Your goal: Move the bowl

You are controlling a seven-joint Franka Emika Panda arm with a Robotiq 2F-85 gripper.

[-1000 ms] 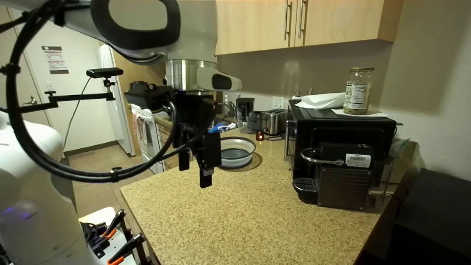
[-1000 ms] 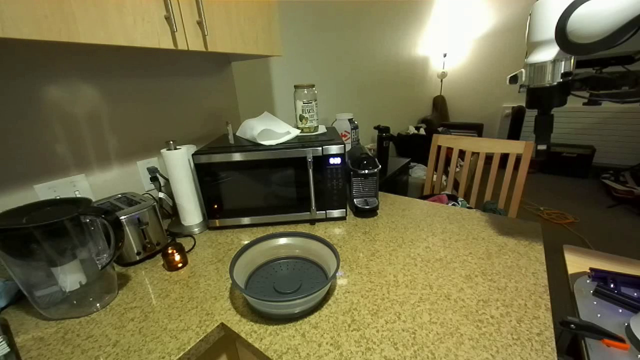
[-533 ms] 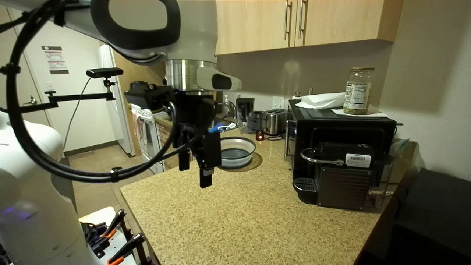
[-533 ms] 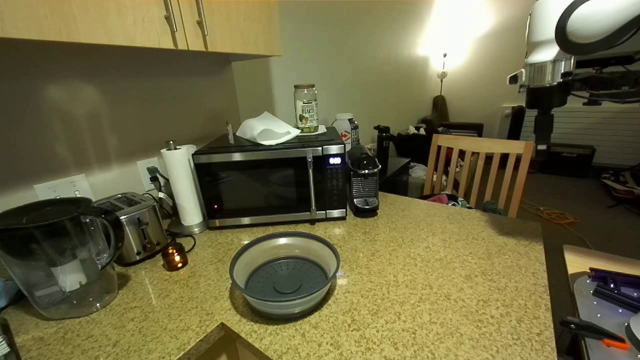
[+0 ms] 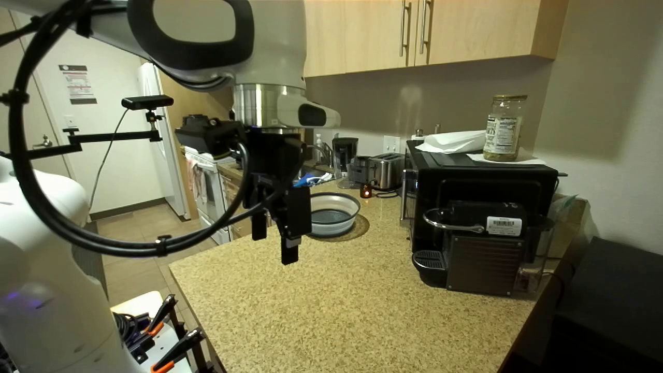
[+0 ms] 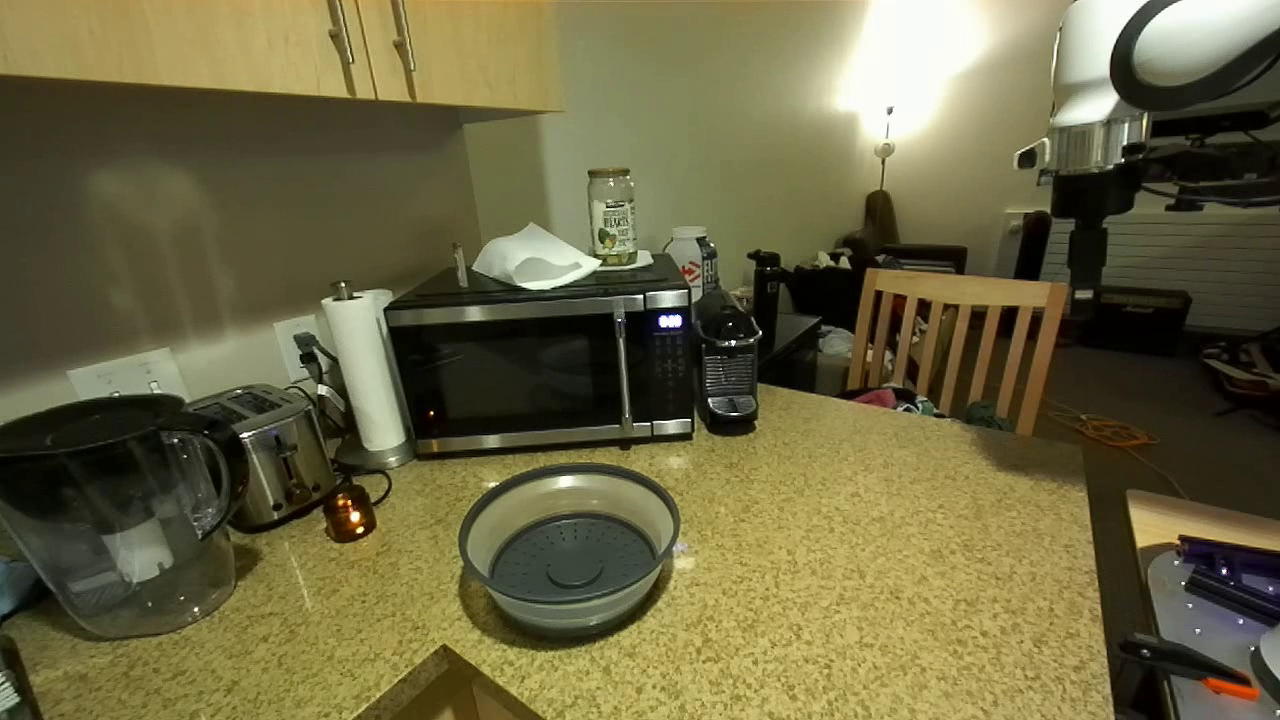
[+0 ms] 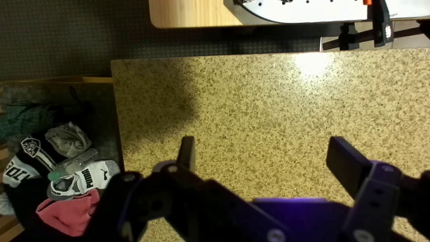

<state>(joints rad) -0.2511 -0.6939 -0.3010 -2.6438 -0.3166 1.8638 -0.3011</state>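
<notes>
Bowl (image 6: 575, 555) is just sitting on the counter (image 6: 880, 560) near its inside corner, and the gripper (image 7: 260, 151) has its jaws spread wide, only counter showing between them. Readable stuff: "HEARTS" on the jar (image 6: 613, 225) up on the microwave (image 6: 520, 375), "PUMA" on some sock-looking thing (image 7: 97, 174) past the counter's edge.

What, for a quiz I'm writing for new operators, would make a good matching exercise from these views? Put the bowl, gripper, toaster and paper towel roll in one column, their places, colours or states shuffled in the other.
1. bowl
2. gripper
3. toaster
4. paper towel roll

A. white, standing upright
B. on the counter, in front of the microwave
C. shiny metal, slots on top
D. open, holding nothing

Pairs: 1-B; 2-D; 3-C; 4-A
</notes>
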